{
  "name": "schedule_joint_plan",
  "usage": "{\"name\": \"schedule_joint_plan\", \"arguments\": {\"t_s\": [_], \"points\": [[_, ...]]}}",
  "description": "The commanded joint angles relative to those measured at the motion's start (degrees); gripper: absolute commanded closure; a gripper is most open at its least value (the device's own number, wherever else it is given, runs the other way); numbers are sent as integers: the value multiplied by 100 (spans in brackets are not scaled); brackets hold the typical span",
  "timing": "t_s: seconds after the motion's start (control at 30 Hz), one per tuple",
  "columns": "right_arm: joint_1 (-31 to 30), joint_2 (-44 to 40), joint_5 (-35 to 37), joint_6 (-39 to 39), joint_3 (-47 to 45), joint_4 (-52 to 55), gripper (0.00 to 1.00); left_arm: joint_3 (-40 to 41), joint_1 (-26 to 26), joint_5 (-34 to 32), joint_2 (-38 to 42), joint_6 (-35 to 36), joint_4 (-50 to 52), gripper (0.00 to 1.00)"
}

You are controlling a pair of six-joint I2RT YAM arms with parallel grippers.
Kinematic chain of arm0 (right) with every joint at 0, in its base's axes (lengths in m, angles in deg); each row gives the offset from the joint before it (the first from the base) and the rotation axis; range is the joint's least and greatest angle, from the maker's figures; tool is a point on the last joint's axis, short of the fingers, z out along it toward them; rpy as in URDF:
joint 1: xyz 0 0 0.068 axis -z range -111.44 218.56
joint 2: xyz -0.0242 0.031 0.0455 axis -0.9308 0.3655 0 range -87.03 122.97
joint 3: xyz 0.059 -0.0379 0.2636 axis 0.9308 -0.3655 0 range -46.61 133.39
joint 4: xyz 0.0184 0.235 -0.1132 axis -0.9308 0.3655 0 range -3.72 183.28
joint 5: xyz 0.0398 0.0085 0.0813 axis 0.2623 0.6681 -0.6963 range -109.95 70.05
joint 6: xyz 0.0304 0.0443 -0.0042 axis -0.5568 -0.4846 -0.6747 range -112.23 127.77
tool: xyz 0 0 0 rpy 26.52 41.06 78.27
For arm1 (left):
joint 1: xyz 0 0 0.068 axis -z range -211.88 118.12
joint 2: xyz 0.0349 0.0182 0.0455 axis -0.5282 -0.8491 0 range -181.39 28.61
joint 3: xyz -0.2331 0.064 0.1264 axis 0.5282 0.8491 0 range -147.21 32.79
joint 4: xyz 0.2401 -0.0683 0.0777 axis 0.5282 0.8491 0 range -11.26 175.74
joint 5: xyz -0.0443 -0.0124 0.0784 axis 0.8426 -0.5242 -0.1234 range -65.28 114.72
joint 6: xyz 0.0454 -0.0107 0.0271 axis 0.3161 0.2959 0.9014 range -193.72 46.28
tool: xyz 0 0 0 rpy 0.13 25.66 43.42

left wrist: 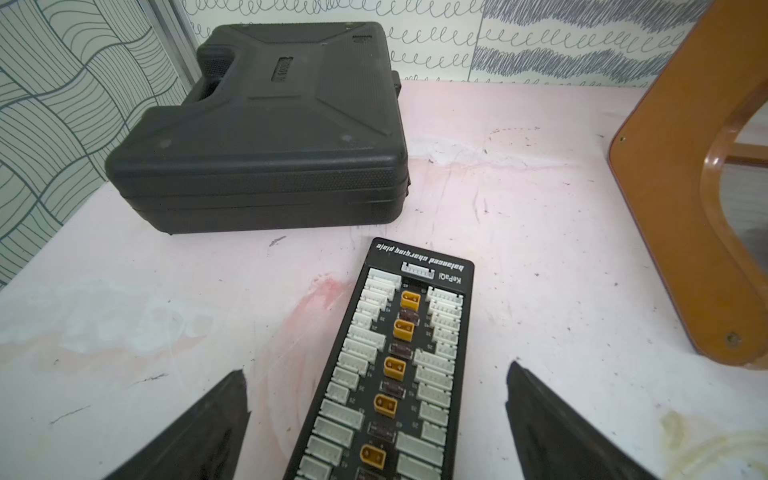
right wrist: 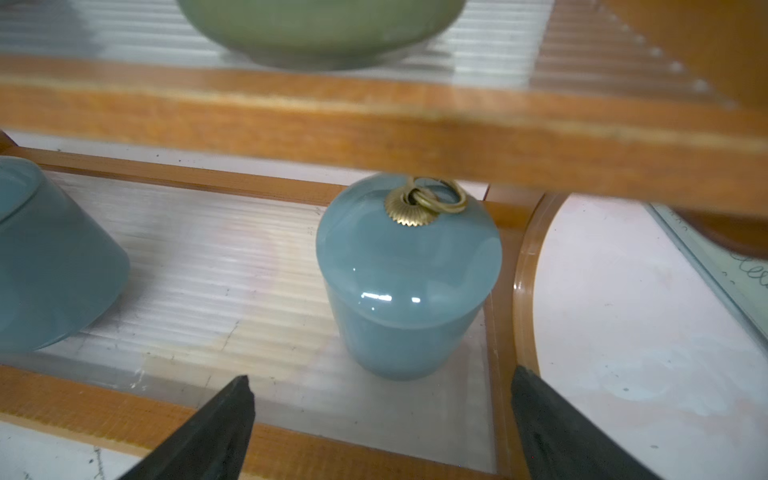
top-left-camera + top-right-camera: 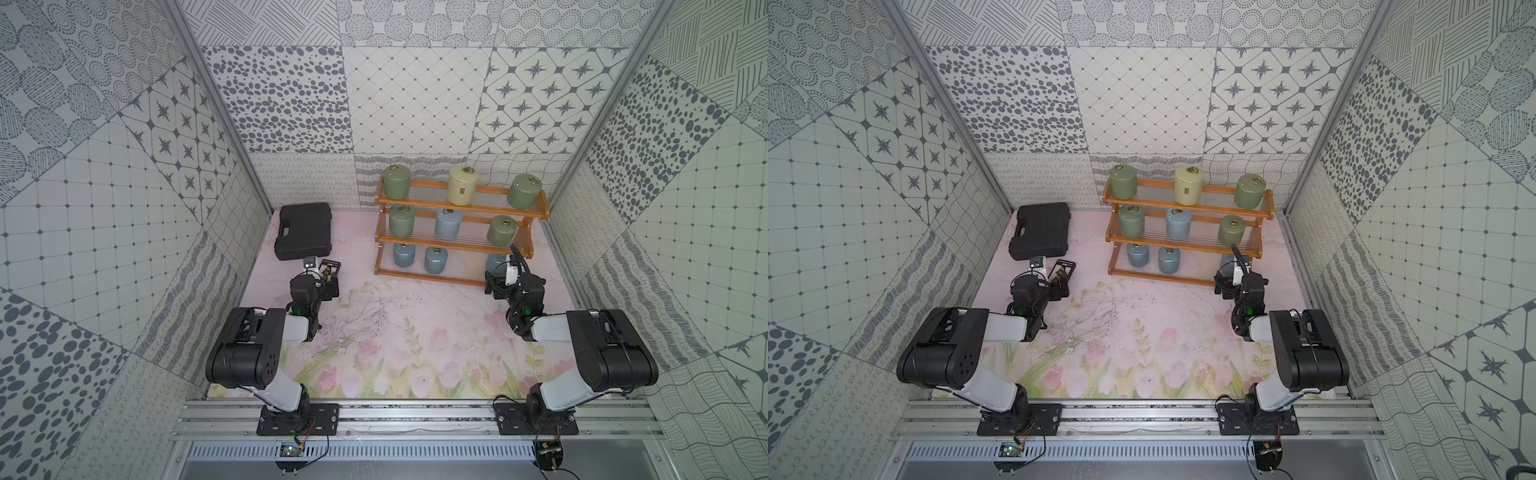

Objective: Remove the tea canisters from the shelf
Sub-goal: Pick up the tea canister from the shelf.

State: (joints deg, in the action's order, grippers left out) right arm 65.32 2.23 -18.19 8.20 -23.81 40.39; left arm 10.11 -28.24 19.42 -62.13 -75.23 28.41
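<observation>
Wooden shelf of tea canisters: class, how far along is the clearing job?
Done: nothing; all nine glossy lidded canisters sit on the orange-brown three-tier wooden shelf. In hand: the open right gripper faces the pale blue canister at the bottom tier's end, not touching. The open left gripper hovers over a black charging board. Remaining: all nine.

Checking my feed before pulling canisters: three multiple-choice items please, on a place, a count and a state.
1. Where on the shelf is the cream canister? A. top tier, middle B. bottom tier C. middle tier
2. How many sage green canisters stand there? A. two B. four C. six
3. How is the right gripper? A. shut on a lid ring B. shut on a rail C. open, empty

Key: 1 A, between two green ones on top. 2 B, two on top, two on the middle tier. 3 C, jaws spread before a pale blue canister, not touching it.
</observation>
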Motion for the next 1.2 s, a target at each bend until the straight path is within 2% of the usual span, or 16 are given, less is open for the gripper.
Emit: {"name": "schedule_joint_plan", "arguments": {"t_s": [0.0, 0.4, 0.83, 0.93, 1.0, 1.07, 1.17], "points": [[4, -31, 48, -53, 66, -223, 0, -20, -39, 42, -1, -16, -92, 0], [10, -30, 28, -69, 75, -201, 0, -20, -42, 46, 1, -15, -87, 0], [146, -43, -301, -119, 78, -192, 0, 23, -41, 115, 9, 15, -155, 0], [131, -473, -210, -130, -106, -174, 0, 382, 1, 112, 285, 52, -606, 0], [131, -1104, -209, -140, -15, 696, 0, 624, 42, 59, 673, 79, -725, 0], [120, -1670, -299, -104, 148, 1582, 0, 656, 96, 47, 1196, 58, -232, 0], [109, -2617, -450, -213, 117, 2361, 0, 446, 221, 118, 2054, -107, 940, 0]]}}
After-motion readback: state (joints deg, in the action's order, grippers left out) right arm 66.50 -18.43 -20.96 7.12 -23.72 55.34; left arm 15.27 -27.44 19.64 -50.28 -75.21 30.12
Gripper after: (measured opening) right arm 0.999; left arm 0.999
